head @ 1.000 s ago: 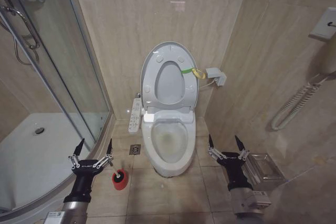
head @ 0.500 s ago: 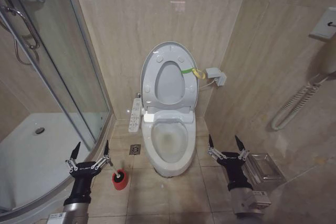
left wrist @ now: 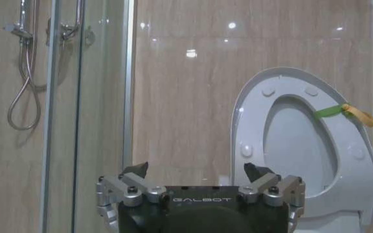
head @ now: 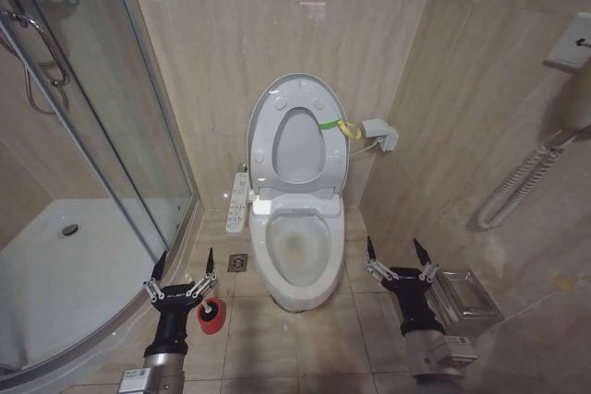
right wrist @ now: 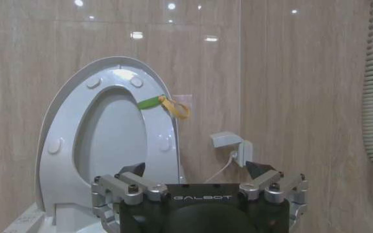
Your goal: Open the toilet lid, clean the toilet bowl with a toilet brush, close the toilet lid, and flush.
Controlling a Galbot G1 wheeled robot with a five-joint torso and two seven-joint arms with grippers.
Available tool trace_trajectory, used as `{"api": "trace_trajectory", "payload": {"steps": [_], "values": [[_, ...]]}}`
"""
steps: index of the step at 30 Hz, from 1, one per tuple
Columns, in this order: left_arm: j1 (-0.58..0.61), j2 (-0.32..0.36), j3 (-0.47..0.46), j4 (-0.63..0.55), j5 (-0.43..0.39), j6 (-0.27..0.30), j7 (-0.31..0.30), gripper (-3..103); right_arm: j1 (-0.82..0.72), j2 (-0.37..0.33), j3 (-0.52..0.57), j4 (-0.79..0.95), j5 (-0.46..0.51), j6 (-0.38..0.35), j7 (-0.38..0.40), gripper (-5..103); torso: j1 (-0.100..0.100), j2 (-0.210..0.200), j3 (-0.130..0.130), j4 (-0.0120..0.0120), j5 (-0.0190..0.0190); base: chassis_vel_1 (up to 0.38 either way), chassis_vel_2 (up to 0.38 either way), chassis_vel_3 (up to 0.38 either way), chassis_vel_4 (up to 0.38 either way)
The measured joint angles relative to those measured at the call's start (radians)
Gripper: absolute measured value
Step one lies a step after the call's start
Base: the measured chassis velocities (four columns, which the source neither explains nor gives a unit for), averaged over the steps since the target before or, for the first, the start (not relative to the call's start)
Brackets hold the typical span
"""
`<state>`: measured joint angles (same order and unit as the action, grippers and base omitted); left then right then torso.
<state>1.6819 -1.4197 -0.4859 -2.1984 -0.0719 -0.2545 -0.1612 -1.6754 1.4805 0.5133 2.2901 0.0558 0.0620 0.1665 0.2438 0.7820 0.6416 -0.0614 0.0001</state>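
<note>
With the toilet lid (head: 297, 136) already raised at upper centre and the toilet bowl (head: 295, 256) exposed below it, the left gripper (head: 182, 269), fingers spread wide and empty, hovers at lower left just above the toilet brush (head: 205, 300) standing in its red holder cup (head: 211, 316). Light, thin and probably slick, the brush is best pinched high on its stick; the right gripper (head: 397, 254), likewise open and empty, waits at lower right
</note>
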Motion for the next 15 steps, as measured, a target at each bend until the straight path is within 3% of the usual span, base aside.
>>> {"api": "trace_trajectory", "payload": {"steps": [15], "values": [[0.070,-0.070,0.018,-0.016,0.083,-0.032,-0.031,99,0.000,0.000,0.000,0.000,0.000,0.000,0.000,100,0.000,0.000,0.000,0.0000,0.0000,0.000,0.000,0.000,0.000]]}}
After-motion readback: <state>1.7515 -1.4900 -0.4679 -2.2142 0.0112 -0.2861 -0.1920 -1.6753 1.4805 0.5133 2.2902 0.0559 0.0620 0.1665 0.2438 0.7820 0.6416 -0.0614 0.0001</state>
